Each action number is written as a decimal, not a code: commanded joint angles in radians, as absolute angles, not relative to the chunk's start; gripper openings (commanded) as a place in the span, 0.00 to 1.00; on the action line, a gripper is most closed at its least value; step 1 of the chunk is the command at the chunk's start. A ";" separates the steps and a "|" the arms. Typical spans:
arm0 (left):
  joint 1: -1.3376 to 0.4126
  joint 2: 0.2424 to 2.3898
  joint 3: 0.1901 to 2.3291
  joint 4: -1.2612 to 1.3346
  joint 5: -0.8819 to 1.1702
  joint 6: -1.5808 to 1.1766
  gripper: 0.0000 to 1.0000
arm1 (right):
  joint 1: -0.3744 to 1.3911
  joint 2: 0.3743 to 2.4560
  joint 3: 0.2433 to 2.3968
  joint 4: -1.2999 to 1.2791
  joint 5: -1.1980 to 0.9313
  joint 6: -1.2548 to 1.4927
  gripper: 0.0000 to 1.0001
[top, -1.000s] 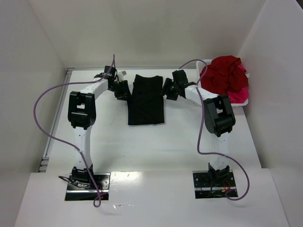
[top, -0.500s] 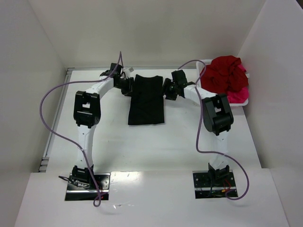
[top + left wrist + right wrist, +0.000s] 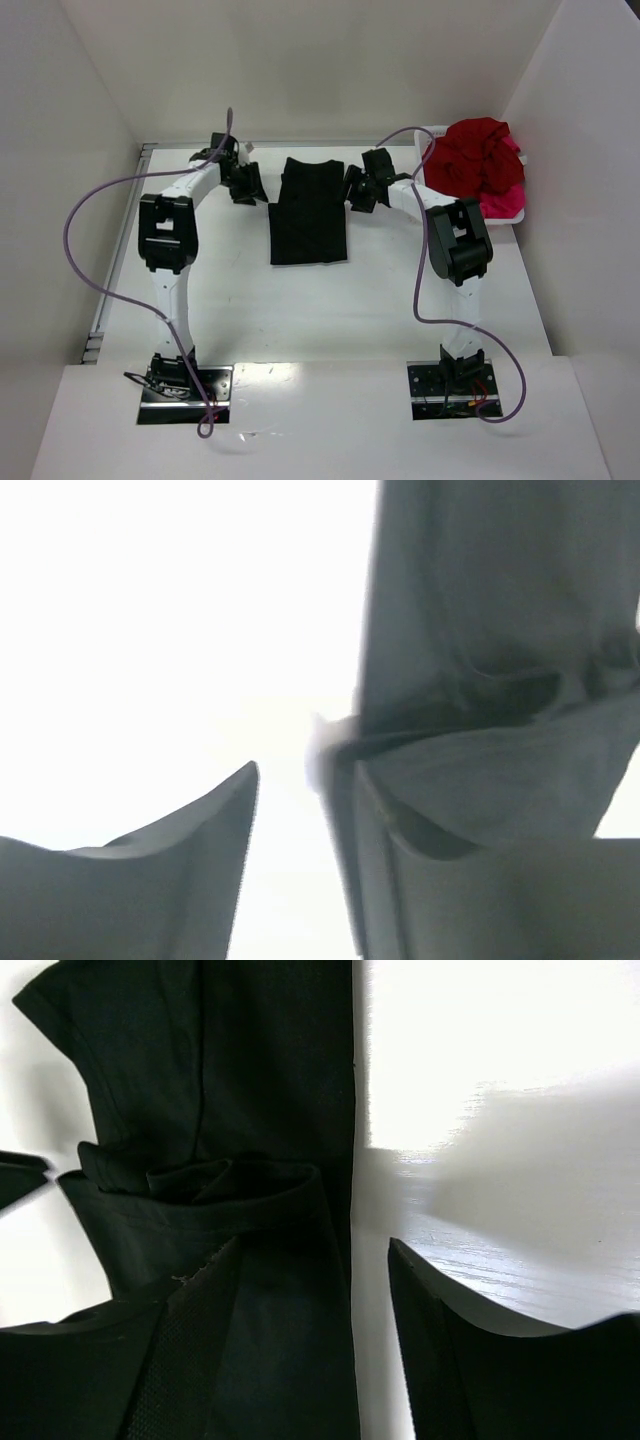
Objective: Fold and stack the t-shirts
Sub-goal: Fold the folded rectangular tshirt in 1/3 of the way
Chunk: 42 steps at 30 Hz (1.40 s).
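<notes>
Between the empty, parted left claw (image 3: 245,184) and the right claw (image 3: 357,190), open astride its edge, the soft black cloth t-shirt (image 3: 310,210) lies folded long on the white tabletop (image 3: 300,310). Probably limp and light: pinch all layers at a corner.

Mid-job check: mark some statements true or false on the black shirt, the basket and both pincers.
1. The black t-shirt lies on the table. True.
2. The white basket holds only black cloth. False: a dark red shirt and a pink shirt fill it.
3. The right pincer is shut. False: its jaws stand open across the shirt's edge.
4. The left pincer stands to the left of the shirt. True.
</notes>
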<state>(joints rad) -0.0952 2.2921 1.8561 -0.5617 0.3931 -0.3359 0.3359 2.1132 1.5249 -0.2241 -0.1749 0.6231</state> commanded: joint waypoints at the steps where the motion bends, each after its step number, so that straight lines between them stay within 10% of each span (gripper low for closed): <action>1: -0.067 2.195 1.879 -0.572 0.252 -0.301 0.55 | 0.339 2.059 1.551 -0.192 -0.153 0.617 0.67; 11: -0.058 1.995 1.694 -0.581 0.429 -0.264 0.76 | 0.339 1.938 1.471 -0.250 -0.153 0.575 0.77; 19: -0.078 1.953 1.539 -0.581 0.560 -0.241 0.76 | 0.350 1.747 1.281 -0.133 -0.249 0.572 0.74; 42: -0.066 2.207 1.790 -0.565 0.563 -0.250 0.75 | 0.368 2.105 1.577 -0.169 -0.162 0.476 0.61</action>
